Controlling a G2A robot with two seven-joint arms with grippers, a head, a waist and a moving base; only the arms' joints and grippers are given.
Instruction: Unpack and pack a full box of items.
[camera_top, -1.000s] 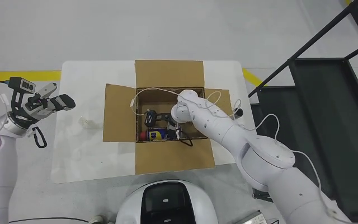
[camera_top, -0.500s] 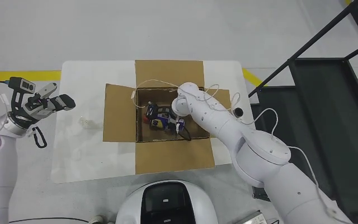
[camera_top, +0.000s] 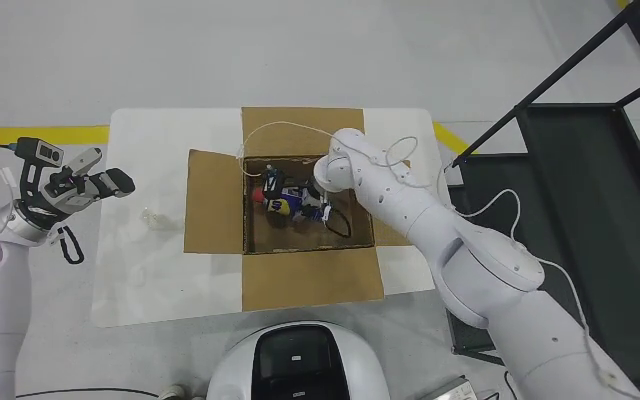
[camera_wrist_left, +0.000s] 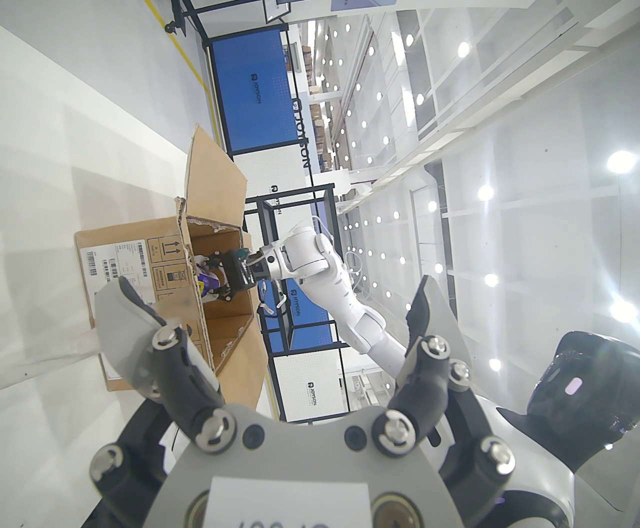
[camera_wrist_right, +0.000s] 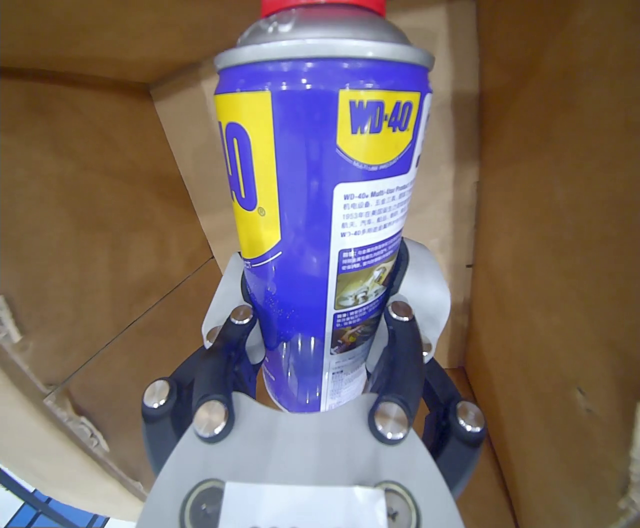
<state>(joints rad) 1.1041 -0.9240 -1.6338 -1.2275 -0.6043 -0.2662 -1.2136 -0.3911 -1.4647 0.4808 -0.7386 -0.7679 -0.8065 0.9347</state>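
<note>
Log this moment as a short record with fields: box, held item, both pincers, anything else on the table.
Box: brown cardboard box, flaps open, on the white table
Held item: blue and yellow metal spray can with red cap, within the box's opening
Right pincer: shut on the can's lower end
Left pincer: open, empty, out past the table's edge, apart from the box
Other: small clear item on the table beside the box, too small to identify

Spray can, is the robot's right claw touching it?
Touching. In the right wrist view, the fingers of the right gripper press against both sides of the spray can, with no gap.
</note>
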